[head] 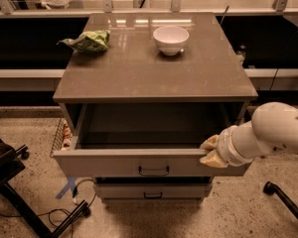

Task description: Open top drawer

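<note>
Claw (209,151) touches open top drawer (114,165) at right front rim.

We see the top drawer (104,165) pulled well out, its pale grey front level, its deep grey interior exposed. The gripper (211,151) sits at the front's right end, on the upper edge.
</note>
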`<state>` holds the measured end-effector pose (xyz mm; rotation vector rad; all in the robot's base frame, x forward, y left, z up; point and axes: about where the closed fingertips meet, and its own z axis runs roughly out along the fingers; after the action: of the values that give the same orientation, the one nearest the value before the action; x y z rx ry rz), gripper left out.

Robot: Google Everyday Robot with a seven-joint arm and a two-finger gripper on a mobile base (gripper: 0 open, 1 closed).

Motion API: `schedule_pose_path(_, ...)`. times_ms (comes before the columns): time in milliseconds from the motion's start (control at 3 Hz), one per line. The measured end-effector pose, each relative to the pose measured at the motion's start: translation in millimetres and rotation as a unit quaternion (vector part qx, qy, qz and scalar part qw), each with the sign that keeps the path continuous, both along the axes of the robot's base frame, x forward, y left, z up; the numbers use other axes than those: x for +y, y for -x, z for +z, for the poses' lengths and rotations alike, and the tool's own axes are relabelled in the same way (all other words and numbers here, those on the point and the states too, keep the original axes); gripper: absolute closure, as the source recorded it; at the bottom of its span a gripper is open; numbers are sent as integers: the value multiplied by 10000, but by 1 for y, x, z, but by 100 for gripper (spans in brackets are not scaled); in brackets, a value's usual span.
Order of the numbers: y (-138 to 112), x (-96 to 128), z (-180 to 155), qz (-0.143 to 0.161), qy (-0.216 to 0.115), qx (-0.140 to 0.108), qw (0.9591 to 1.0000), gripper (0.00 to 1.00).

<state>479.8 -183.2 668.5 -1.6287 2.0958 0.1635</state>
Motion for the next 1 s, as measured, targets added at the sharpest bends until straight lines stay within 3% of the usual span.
schedule_pose_path(1000,9,-1,0,54,-3,113,9999,98)
